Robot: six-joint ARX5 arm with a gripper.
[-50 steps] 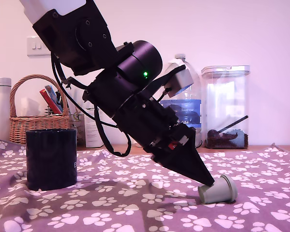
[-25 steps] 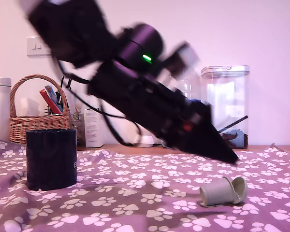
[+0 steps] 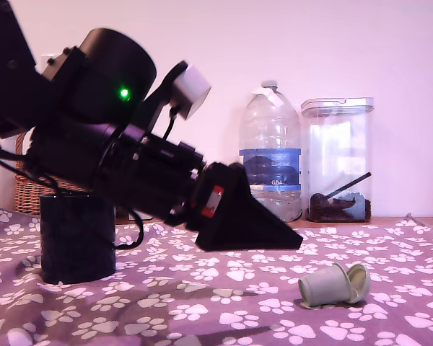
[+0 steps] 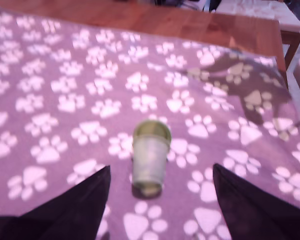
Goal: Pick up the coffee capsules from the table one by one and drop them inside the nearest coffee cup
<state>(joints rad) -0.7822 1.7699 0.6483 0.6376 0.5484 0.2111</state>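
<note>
On the exterior view's left the black ribbed coffee cup [image 3: 77,238] stands upright on the desk [image 3: 224,303], its inside hidden, with a wicker basket [image 3: 36,189] behind it. The pincer [image 3: 292,241] hangs above the paw-print cloth, released and holding nothing; the wrist view shows its two dark fingers [image 4: 77,207] spread wide. To its right and lower, apart from it, the coffee capsule [image 3: 333,285] lies on its side on the cloth, a pale tapered pod with a flanged rim. Behind stand a clear plastic water bottle [image 3: 270,155] and a clear lidded canister [image 3: 337,158] holding dark grounds and a scoop.
</note>
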